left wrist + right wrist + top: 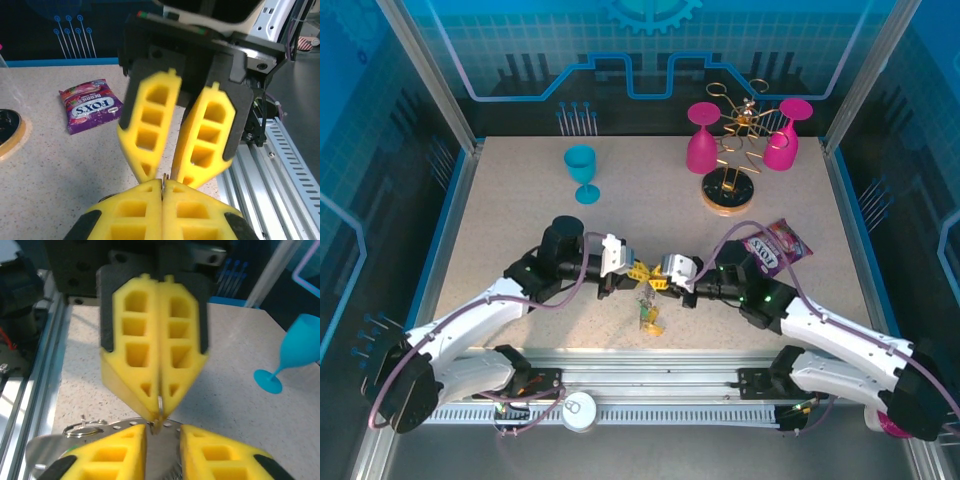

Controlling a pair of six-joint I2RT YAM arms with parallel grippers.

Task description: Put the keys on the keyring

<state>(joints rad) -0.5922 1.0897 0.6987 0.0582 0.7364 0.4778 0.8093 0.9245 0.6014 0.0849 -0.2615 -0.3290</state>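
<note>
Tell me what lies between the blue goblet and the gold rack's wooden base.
Nothing. In the top view, bare speckled tabletop runs from the blue goblet to the rack's wooden base.

Speckled beige table lay flat, blue goblet stood upright back left, wire rack on round wooden base stood back right, purple candy packet lay right.

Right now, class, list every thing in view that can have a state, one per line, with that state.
left gripper, shut on the keyring's thin edge
right gripper, open
keyring, pinched at one edge
keys, bunched under the grippers
blue goblet, upright
pink goblets, hanging upside down on the gold rack
candy bag, lying flat
</note>
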